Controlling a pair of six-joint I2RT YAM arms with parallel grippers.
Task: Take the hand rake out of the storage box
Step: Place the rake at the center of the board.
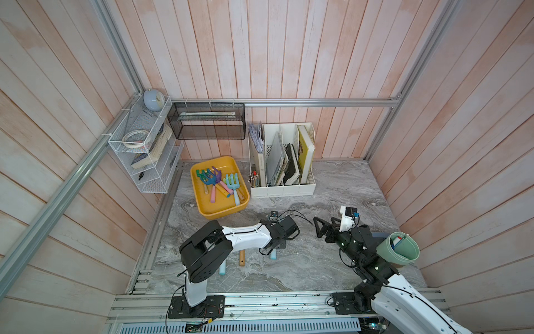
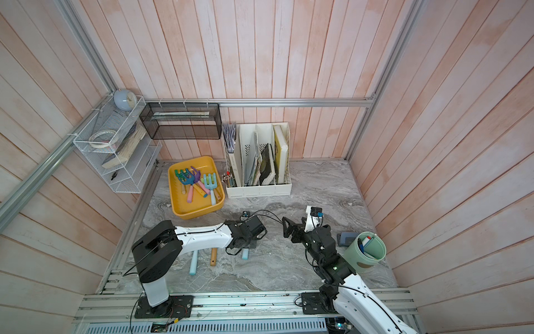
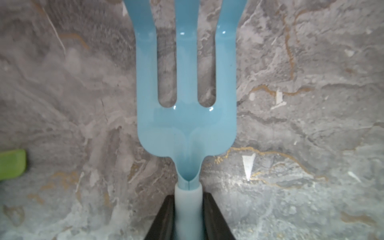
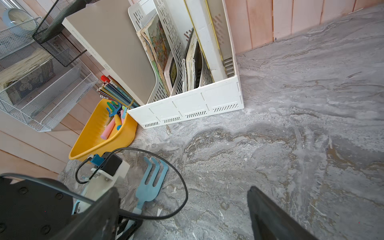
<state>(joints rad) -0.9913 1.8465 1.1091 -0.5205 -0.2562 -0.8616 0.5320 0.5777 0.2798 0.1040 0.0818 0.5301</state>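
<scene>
Black left gripper (image 3: pixel 188 205) clamps the rake (image 3: pixel 187 124) by its handle (jaws narrow), marble (image 3: pixel 311 83) beneath. Nearby the right gripper (image 4: pixel 182 199) gapes wide, empty; plank walls (image 1: pixel 260 52) around.

The left arm (image 1: pixel 248 235) rises from its base at the front rail, folds at the elbow and lays its white forearm across toward the middle. Its wrist (image 1: pixel 284 228) is bent so the left tool (image 3: pixel 188 216) points down at the bench (image 1: pixel 318 269). In the left wrist view, its two black fingers (image 3: pixel 162 218) are clamped on either side of the hand rake (image 3: pixel 187 124) handle. The right arm (image 1: pixel 404 292) reaches from the front right corner back and inward. The right tool (image 1: pixel 322 231) hangs above the bench, jaws spread wide and holding nothing, near the left wrist without touching it.
</scene>
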